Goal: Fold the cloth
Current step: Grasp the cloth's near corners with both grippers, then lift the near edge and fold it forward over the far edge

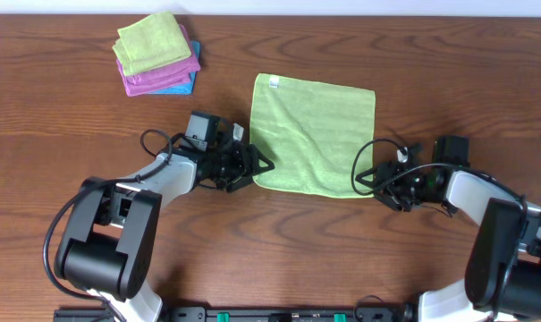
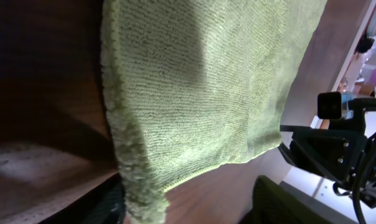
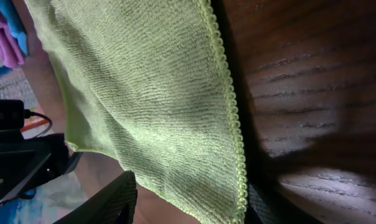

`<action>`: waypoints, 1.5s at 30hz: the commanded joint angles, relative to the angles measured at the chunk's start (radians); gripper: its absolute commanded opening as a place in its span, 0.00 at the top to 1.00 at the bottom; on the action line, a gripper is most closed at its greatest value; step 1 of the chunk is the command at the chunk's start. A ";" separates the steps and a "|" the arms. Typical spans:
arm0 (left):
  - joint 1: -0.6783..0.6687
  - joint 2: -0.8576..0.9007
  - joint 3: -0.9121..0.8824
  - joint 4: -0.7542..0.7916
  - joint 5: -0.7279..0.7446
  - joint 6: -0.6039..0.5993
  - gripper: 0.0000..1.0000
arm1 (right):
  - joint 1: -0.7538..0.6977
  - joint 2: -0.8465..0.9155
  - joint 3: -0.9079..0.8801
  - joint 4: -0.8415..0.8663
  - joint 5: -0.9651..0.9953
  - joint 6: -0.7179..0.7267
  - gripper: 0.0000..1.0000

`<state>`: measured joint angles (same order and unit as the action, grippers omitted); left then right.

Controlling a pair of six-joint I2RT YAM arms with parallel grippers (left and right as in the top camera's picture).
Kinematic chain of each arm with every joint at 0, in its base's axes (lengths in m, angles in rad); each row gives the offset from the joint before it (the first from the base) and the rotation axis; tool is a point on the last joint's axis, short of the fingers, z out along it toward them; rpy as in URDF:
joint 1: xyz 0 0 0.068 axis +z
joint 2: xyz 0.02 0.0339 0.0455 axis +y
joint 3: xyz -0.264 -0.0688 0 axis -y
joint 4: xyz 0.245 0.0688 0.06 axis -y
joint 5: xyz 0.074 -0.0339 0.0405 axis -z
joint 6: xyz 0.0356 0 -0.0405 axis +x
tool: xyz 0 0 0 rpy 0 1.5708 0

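Light-green square microfibre cloth (image 1: 313,132) flat on brown wooden counter (image 1: 64,125). Left hand (image 1: 257,166) at its near-left corner, fingers apart; right hand (image 1: 367,178) at near-right corner, likewise apart.

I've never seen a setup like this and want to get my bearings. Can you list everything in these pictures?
flat cloth: one, lime green, spread out mid-table, with a white tag at its far left corner
folded cloths: one pile, green on top, pink below, blue at the bottom, far left of the table
table: one, dark brown wood
left gripper: one, black, open at the flat cloth's near left corner
right gripper: one, black, open at the near right corner
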<state>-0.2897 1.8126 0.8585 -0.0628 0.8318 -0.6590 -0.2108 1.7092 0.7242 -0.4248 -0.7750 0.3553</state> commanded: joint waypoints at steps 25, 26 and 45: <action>0.004 0.015 0.081 0.041 0.058 0.031 0.94 | 0.008 -0.056 0.066 -0.008 -0.048 0.088 0.98; 0.006 0.015 0.096 0.042 0.056 0.031 0.94 | 0.009 -0.071 0.079 -0.009 -0.034 0.098 0.98; 0.037 0.068 0.313 0.030 -0.151 0.121 0.96 | 0.104 -0.097 0.333 -0.012 0.240 0.210 0.99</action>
<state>-0.2653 1.8320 1.1374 -0.0273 0.7162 -0.5705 -0.1135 1.6180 1.0462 -0.4351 -0.5907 0.5270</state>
